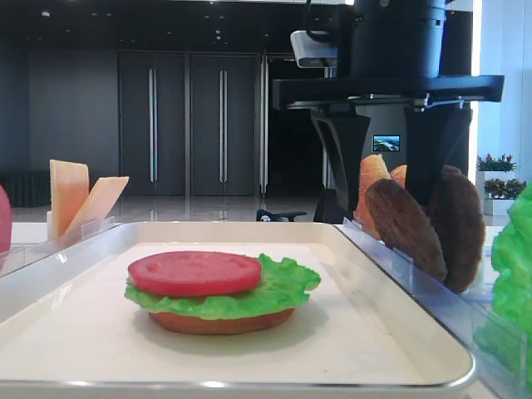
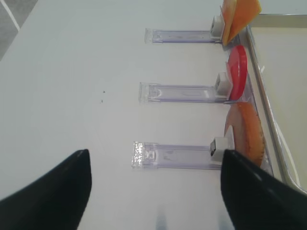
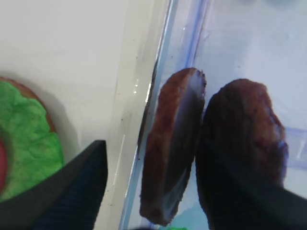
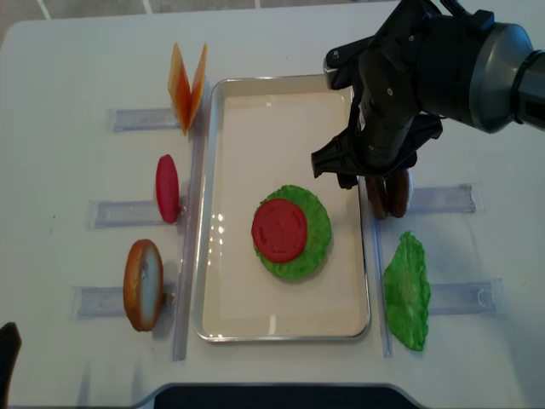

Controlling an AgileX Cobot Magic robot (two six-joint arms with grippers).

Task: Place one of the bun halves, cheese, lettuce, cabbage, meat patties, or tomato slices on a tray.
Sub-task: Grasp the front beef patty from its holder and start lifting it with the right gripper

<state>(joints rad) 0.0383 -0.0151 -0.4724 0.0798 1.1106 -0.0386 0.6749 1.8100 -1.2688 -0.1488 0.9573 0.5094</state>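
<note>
my right claw (image 1: 391,179) hangs open over the two meat patties (image 4: 388,194), which stand on edge in a clear rack (image 4: 438,198) just right of the tray (image 4: 230,111). i hold nothing. i might pinch both patties or knock one flat, because they stand so close. the tray rim is right beside my left finger (image 3: 57,191). the lettuce (image 1: 287,287) and tomato slice (image 1: 195,273) wait on the tray.

One meat patty stands on edge between the open gripper (image 3: 192,201) fingers, beside the tray (image 3: 134,72).
</note>
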